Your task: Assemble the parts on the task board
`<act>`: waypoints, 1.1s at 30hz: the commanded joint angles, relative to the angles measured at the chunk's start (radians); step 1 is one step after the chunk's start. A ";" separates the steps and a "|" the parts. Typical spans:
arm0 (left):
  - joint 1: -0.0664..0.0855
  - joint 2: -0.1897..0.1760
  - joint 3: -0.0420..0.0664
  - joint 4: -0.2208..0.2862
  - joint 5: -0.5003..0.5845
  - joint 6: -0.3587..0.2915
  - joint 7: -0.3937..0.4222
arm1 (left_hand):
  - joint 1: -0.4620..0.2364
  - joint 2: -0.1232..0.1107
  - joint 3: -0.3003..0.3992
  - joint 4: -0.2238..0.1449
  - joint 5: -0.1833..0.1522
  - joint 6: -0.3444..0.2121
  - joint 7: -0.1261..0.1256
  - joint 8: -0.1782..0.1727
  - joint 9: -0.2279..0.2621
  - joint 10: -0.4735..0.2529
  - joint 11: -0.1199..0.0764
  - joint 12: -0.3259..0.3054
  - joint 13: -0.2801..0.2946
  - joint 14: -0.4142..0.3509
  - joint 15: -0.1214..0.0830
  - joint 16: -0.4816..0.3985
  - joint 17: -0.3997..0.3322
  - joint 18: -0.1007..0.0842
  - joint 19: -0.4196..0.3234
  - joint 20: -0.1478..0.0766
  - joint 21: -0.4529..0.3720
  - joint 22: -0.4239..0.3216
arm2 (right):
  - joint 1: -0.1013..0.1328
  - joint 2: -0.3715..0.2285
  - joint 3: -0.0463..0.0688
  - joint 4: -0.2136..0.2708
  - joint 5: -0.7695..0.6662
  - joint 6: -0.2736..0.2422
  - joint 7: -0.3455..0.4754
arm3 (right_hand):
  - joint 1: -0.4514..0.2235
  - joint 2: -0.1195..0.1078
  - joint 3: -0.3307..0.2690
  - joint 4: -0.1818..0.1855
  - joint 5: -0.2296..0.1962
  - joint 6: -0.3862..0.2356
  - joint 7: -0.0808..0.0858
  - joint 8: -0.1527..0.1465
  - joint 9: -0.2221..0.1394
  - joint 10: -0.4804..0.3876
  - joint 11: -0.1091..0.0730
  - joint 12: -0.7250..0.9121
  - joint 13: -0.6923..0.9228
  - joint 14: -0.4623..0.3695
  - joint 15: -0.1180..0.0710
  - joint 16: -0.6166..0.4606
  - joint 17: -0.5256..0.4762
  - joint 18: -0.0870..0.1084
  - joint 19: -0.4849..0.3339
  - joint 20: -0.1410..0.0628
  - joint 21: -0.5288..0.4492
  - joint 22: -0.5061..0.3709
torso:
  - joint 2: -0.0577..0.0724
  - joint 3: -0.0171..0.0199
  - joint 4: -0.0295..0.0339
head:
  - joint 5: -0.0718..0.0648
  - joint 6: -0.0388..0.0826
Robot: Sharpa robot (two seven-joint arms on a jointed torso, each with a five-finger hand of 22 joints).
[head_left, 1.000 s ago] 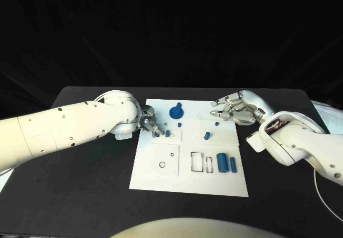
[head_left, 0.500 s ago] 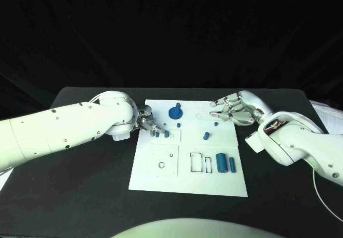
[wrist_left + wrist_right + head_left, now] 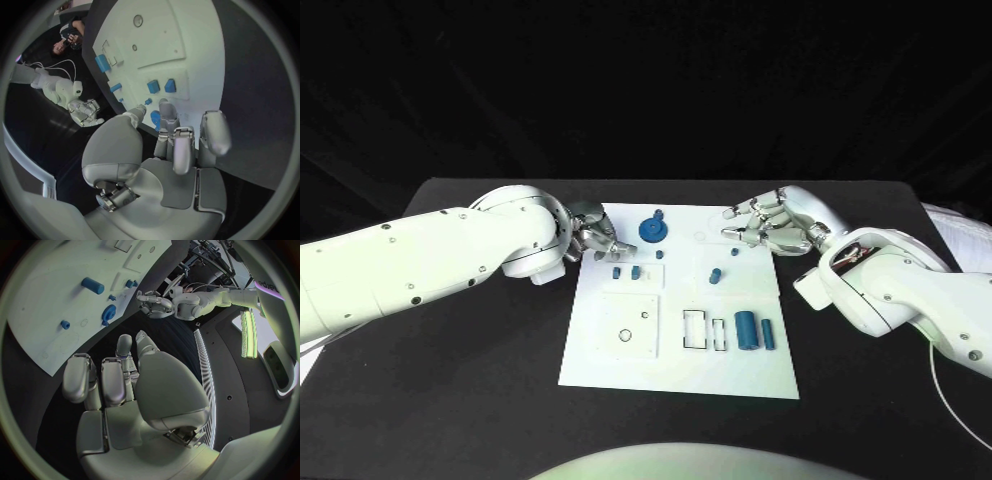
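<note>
Black table (image 3: 473,400) carried the white task board (image 3: 625,360) at centre, small blue parts scattered on it — a round knob piece (image 3: 653,229) at the far edge, two short pegs (image 3: 626,271) left of centre, two cylinders (image 3: 757,329) near right. Left hand (image 3: 593,236) hovered at the board's far-left edge, just beside the pegs, fingers loosely curled with nothing between them. Right hand (image 3: 769,226) sat at the far-right corner, curled too, holding nothing. Judged step: left hand going for a peg. To do it well — lower straight over one peg, pinch it upright, avoid nudging its neighbour, keep the right hand off the board.
</note>
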 commanded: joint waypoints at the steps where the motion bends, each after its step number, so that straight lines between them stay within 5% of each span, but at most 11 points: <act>1: 0.001 0.005 0.001 -0.002 0.060 -0.136 0.108 | 0.025 -0.030 -0.012 0.023 0.003 -0.050 0.025 0.000 -0.003 -0.063 0.019 -0.029 -0.024 0.006 0.025 -0.113 0.054 0.043 -0.093 0.016 -0.165 -0.138 | -0.001 0.000 0.000 0.001 -0.004 0.014 0.004 | 0.005 0.005 -0.007 0.001 0.006 -0.003 0.002 -0.003 0.001 -0.009 -0.001 -0.004 -0.001 0.027 0.003 -0.003 -0.001 0.021 -0.008 0.000 -0.006 -0.001 | 0.001 0.0008 -0.0030 | 0.001 0.003; 3: 0.001 0.012 0.001 -0.006 0.027 -0.160 0.125 | 0.058 -0.036 -0.027 0.031 -0.001 -0.081 0.037 0.012 -0.002 -0.097 0.035 -0.031 -0.031 -0.032 0.036 -0.196 -0.019 0.063 -0.147 0.031 -0.285 -0.237 | -0.001 0.000 0.000 0.000 -0.004 0.014 0.004 | 0.005 0.005 -0.007 0.001 0.006 -0.003 0.002 -0.003 0.001 -0.009 -0.001 -0.004 -0.001 0.027 0.003 -0.003 -0.001 0.021 -0.008 0.000 -0.006 -0.001 | 0.001 0.0008 -0.0035 | -0.001 0.005; 5: 0.001 0.023 0.001 -0.012 0.004 -0.189 0.168 | 0.125 -0.037 -0.017 -0.001 0.002 -0.107 0.047 0.019 -0.001 -0.128 0.044 -0.037 -0.038 -0.076 0.045 -0.279 -0.093 0.083 -0.203 0.037 -0.396 -0.329 | -0.001 0.000 0.000 0.000 -0.004 0.013 0.004 | 0.005 0.005 -0.007 0.001 0.006 -0.003 0.002 -0.003 0.001 -0.009 -0.001 -0.006 -0.003 0.027 0.003 -0.003 -0.001 0.021 -0.009 0.000 -0.006 -0.002 | 0.001 0.0005 -0.0029 | -0.003 0.007; 9: 0.000 0.058 -0.005 -0.027 -0.024 -0.235 0.305 | 0.337 -0.036 0.078 -0.122 0.005 -0.185 0.083 0.010 -0.019 -0.262 0.085 -0.112 -0.090 -0.334 0.080 -0.627 -0.378 0.075 -0.304 0.065 -0.513 -0.396 | -0.002 0.000 0.000 0.000 -0.004 0.011 0.004 | 0.005 0.005 -0.007 0.001 0.006 -0.003 0.002 -0.003 0.001 -0.015 -0.001 -0.021 -0.014 0.027 0.003 -0.005 -0.003 0.021 -0.009 0.000 -0.007 -0.003 | 0.002 -0.0001 -0.0008 | -0.006 0.014; 13: -0.009 0.095 -0.014 -0.052 -0.096 -0.257 0.408 | 0.409 -0.063 0.127 -0.177 0.009 -0.200 0.096 -0.051 -0.100 -0.289 0.103 -0.207 -0.197 -0.412 0.098 -0.705 -0.452 0.078 -0.345 0.087 -0.565 -0.423 | -0.002 0.002 0.000 0.000 -0.004 0.009 0.005 | 0.006 0.006 -0.007 0.001 0.008 -0.004 0.002 -0.003 0.001 -0.021 -0.001 -0.033 -0.023 0.026 0.003 -0.007 -0.004 0.022 -0.011 0.001 -0.009 -0.005 | 0.002 -0.0004 -0.0023 | -0.008 0.015; 15: -0.017 0.111 -0.016 -0.069 -0.152 -0.261 0.439 | 0.427 -0.073 0.138 -0.200 0.002 -0.152 0.096 -0.091 -0.162 -0.259 0.112 -0.265 -0.275 -0.402 0.101 -0.706 -0.477 0.082 -0.336 0.092 -0.556 -0.414 | -0.002 0.002 0.000 0.000 -0.004 0.010 0.005 | 0.007 0.007 -0.007 0.001 0.009 -0.004 0.002 -0.003 0.001 -0.022 -0.001 -0.035 -0.024 0.026 0.003 -0.008 -0.005 0.022 -0.012 0.001 -0.010 -0.007 | 0.002 -0.0002 -0.0009 | -0.010 0.015; 19: -0.030 0.137 -0.018 -0.102 -0.262 -0.246 0.463 | 0.430 -0.084 0.125 -0.225 0.006 -0.095 0.084 -0.170 -0.258 -0.218 0.096 -0.350 -0.390 -0.334 0.088 -0.666 -0.504 0.089 -0.286 0.081 -0.519 -0.390 | -0.002 0.003 0.000 0.001 -0.004 0.011 0.005 | 0.007 0.008 -0.007 0.002 0.009 -0.004 0.002 -0.003 0.001 -0.023 -0.001 -0.035 -0.025 0.026 0.003 -0.008 -0.005 0.022 -0.012 0.001 -0.011 -0.008 | 0.002 0.0004 -0.0016 | -0.012 0.018; 24: -0.038 0.159 -0.019 -0.133 -0.362 -0.199 0.442 | 0.412 -0.091 0.102 -0.226 0.004 -0.042 0.068 -0.209 -0.310 -0.183 0.088 -0.390 -0.457 -0.165 0.076 -0.418 -0.323 0.089 -0.207 0.073 -0.474 -0.364 | -0.002 0.003 0.000 0.002 -0.004 0.012 0.004 | 0.007 0.009 -0.007 0.003 0.009 -0.004 0.002 -0.002 0.001 -0.024 -0.001 -0.036 -0.025 0.026 0.003 -0.008 -0.005 0.022 -0.012 0.001 -0.011 -0.007 | 0.002 0.0003 -0.0015 | -0.015 0.018; 33: -0.048 0.196 -0.020 -0.172 -0.420 -0.110 0.380 | 0.387 -0.095 0.069 -0.207 0.002 0.007 0.064 -0.254 -0.360 -0.153 0.083 -0.443 -0.528 -0.040 0.070 -0.190 -0.135 0.034 -0.014 0.065 -0.175 -0.111 | -0.002 0.004 0.000 -0.001 -0.004 0.012 0.004 | 0.007 0.009 -0.008 0.003 0.009 -0.004 0.002 -0.002 0.001 -0.024 -0.001 -0.036 -0.025 0.026 0.003 -0.008 -0.005 0.022 -0.012 0.001 -0.010 -0.007 | 0.002 -0.0011 -0.0012 | -0.013 0.017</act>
